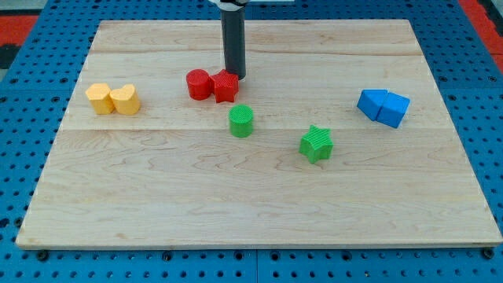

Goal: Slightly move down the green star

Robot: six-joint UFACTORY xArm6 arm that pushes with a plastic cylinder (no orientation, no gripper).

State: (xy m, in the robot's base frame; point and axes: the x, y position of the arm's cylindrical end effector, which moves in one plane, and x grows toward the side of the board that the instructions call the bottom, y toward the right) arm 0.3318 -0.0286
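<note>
Tip (235, 76), bare rod holding nothing, upper centre beside red star (225, 86); green star (317, 144), lower right, apparently untouched; push remains.

Coloured blocks on a pale wood board (259, 204).

The board shows light grain with faint seams, set on a blue pegboard (16, 141) dotted with dark holes. A green star (317, 144) and green cylinder (241, 121) are ribbed; two red blocks (212, 85), two yellow blocks (113, 99) and two blue blocks (383, 107) lie around the star. The rod is dark grey down to my tip (236, 76).
</note>
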